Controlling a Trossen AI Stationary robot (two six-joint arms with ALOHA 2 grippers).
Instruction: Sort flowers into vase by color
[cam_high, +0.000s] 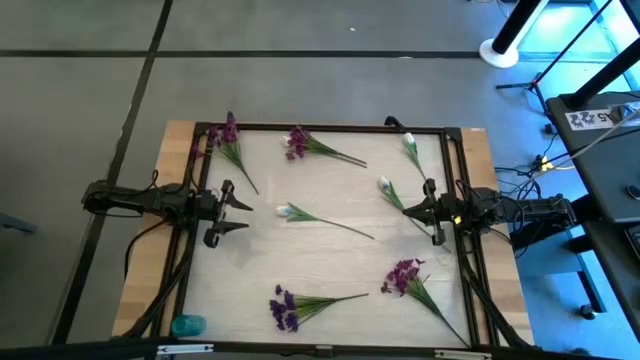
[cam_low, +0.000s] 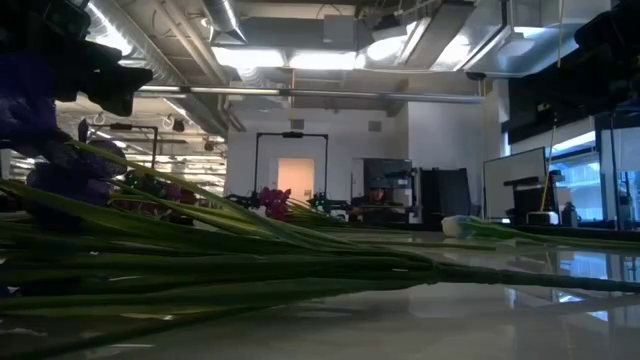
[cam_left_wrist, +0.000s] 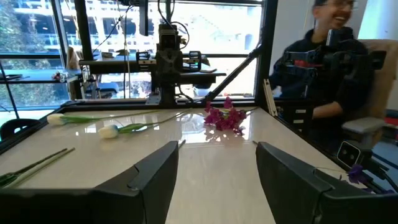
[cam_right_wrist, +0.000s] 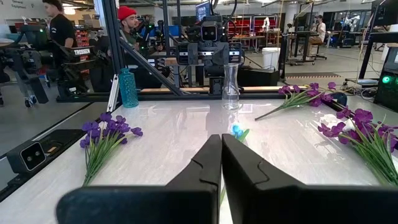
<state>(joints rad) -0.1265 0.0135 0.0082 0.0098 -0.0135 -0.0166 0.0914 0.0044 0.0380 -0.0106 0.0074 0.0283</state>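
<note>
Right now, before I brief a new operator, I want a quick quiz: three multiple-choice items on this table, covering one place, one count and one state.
1. On which part of the table does the teal bottle stand?
A. the right arm's side
B. the middle
C. the left arm's side

2. How many purple flowers lie on the table?
A. two
B. four
C. six

3. How is the right gripper?
A. shut, holding nothing
B. open wide
C. shut on a stem

Answers:
1 C: the high view shows it at the wooden edge near the left arm.
2 B: the high view shows four purple clusters.
3 A: in the right wrist view its fingers meet with nothing between them.
</note>
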